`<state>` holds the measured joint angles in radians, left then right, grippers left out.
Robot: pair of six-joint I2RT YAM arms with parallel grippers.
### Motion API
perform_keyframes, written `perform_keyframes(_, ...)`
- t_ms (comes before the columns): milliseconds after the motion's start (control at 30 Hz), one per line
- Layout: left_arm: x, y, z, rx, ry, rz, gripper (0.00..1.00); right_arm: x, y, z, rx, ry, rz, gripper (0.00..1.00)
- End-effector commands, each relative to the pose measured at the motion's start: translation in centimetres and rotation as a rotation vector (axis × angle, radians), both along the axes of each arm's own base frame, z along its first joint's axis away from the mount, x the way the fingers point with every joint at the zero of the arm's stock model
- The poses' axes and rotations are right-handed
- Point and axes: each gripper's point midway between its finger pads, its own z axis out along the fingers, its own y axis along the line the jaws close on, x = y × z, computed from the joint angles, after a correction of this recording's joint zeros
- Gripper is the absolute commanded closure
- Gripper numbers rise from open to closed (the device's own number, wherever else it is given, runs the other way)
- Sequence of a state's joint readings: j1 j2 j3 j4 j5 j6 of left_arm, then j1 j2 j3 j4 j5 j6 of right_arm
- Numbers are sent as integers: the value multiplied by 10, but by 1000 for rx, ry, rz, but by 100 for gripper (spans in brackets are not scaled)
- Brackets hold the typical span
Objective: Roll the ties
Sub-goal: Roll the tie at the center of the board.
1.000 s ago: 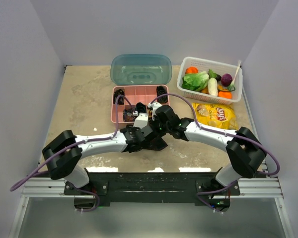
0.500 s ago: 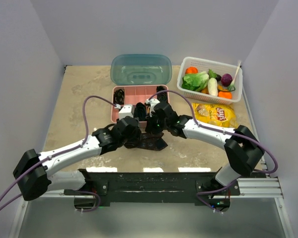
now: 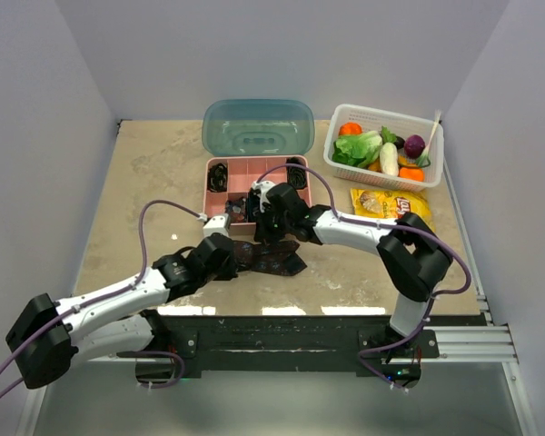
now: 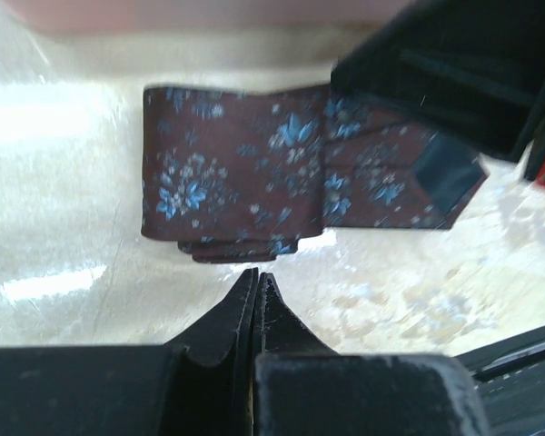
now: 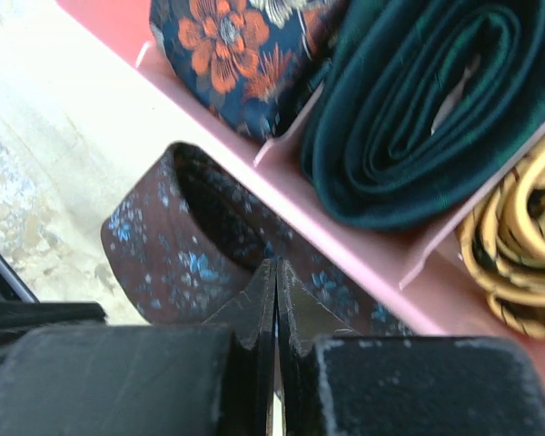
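A dark maroon tie (image 4: 245, 182) with small blue flowers lies folded in flat layers on the table, just in front of the pink box (image 3: 254, 170). My left gripper (image 4: 257, 277) is shut and empty, its tips a short way off the tie's near edge. My right gripper (image 5: 275, 268) is shut too, its tips just above a looped part of the same tie (image 5: 163, 245) beside the box wall (image 5: 345, 227). Rolled ties sit in the box: a dark green one (image 5: 409, 118), a navy one with orange flowers (image 5: 227, 36) and a gold one (image 5: 518, 245).
The box's teal lid (image 3: 258, 127) lies behind it. A white basket (image 3: 381, 111) of toy vegetables stands at the back right, with a yellow chips bag (image 3: 392, 209) in front of it. The right arm's black wrist (image 4: 454, 64) overhangs the tie's right end.
My left gripper closed from open and drew back toward the near left, off the tie. The right gripper stayed shut and shifted slightly left along the box front.
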<state>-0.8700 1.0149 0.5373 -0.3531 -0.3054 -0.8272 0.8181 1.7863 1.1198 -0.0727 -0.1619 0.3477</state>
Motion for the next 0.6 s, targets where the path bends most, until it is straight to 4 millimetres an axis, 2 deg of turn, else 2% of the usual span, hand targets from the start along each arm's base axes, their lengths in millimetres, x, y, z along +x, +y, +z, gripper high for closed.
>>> perform_keyframes(0,-1,-10,-13,-12,31,-42,100,15,26,32,88,-73,35,99)
perform_keyframes(67,-2,-9,-24,26,59,-44,100,15,29,27,86,-64,40,99)
perform_keyframes(300,5,-10,-40,78,64,-41,100,14,37,21,85,-46,58,99)
perform_keyframes(567,23,-8,-38,121,9,-2,100,0,44,13,76,-21,102,99)
